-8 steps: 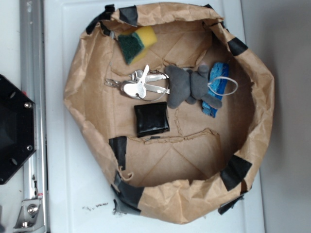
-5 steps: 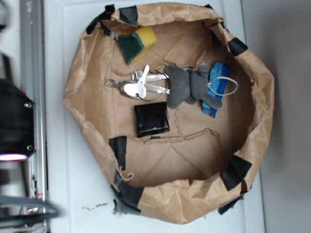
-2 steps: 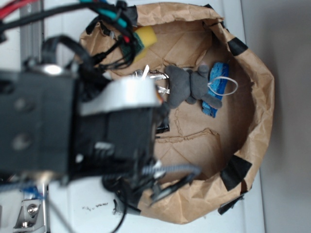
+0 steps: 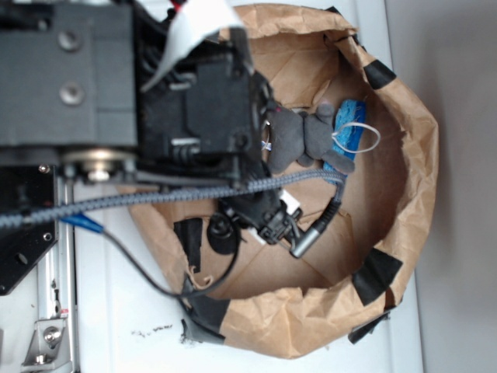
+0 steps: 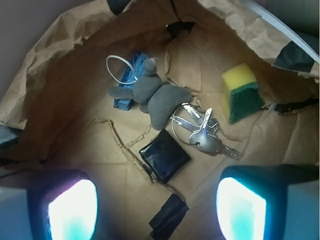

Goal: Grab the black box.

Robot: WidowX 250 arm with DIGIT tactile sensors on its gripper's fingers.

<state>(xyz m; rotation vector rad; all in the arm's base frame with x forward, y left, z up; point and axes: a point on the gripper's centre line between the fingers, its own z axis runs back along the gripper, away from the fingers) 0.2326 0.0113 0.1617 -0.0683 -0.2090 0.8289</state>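
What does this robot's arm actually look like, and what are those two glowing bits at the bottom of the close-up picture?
The arm is boxy matte black blocks with round screw heads, a white band on top and a grey braided cable trailing across it, plus thinner black wires. The glowing bits are the gripper fingers: dark blocks with pale pads lit cyan-white, blurred by closeness.

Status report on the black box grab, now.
Gripper open, above the bag floor. Black box below and ahead of fingers, untouched. Keys close beside it; plush toy beyond.
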